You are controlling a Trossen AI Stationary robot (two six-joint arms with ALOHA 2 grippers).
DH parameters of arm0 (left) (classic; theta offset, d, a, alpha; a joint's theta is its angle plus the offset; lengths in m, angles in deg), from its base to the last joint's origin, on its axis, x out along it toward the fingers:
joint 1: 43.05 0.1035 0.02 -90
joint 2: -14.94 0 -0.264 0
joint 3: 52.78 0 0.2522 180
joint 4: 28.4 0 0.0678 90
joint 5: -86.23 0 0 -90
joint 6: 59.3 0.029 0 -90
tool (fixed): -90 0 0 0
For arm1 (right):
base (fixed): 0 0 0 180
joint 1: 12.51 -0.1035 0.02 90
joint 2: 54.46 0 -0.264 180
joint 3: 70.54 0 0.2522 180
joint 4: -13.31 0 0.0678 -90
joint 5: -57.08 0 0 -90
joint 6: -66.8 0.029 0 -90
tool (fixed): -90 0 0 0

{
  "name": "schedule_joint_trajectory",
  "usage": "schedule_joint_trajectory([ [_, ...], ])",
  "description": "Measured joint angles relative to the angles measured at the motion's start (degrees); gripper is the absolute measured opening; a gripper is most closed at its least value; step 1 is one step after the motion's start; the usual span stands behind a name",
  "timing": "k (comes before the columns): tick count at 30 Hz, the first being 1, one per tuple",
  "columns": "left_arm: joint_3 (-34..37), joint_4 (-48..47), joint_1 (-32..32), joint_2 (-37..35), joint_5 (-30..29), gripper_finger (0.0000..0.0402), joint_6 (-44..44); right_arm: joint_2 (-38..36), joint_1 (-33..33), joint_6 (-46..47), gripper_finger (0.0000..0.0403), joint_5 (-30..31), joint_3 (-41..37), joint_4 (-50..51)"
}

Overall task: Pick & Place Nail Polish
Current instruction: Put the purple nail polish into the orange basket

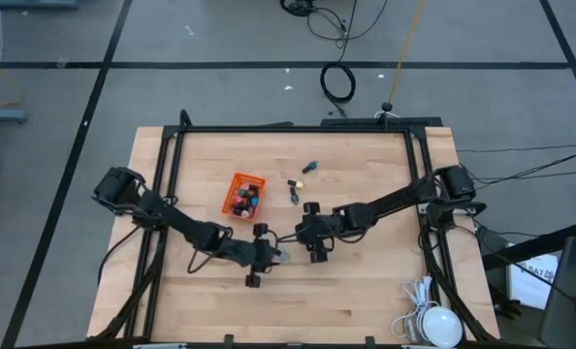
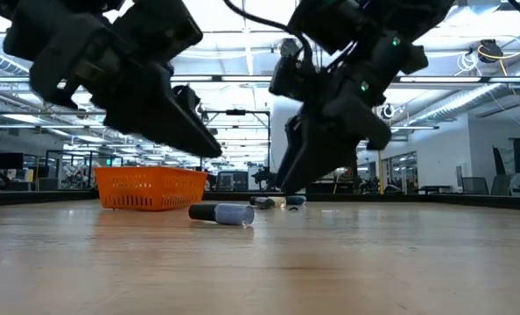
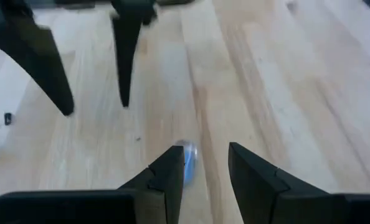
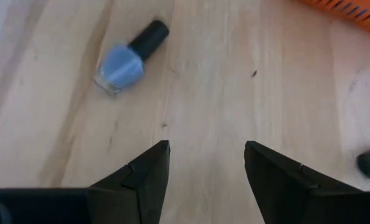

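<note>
A blue bottle with a dark cap lies on its side on the bare tabletop, near the middle and a little toward the near edge. The left pincer hangs just over it, released, with the bottle partly hidden beside one finger. In the low view the bottle rests flat, touched by neither arm.

The right pincer sits just beside it toward the right edge, also released and holding nothing.

Three more bottles lie loose farther toward the far edge, well apart from both pincers. An orange basket stands left of them, toward the far left, with several bottles inside. A white cable bundle lies at the near right corner.
</note>
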Motion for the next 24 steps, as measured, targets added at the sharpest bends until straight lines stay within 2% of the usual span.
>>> schedule_joint_trajectory([
  [14,-0.1,-5.5,2.2,2.0,0.1,0.0120,-2.1,-1.3,-0.5,0.1,0.0196,0.0,-2.6,-1.8],
  [24,-0.1,-1.5,4.4,8.0,4.3,0.0120,-3.9,-1.3,-0.5,0.0,0.0196,0.0,-2.7,-2.3],
])
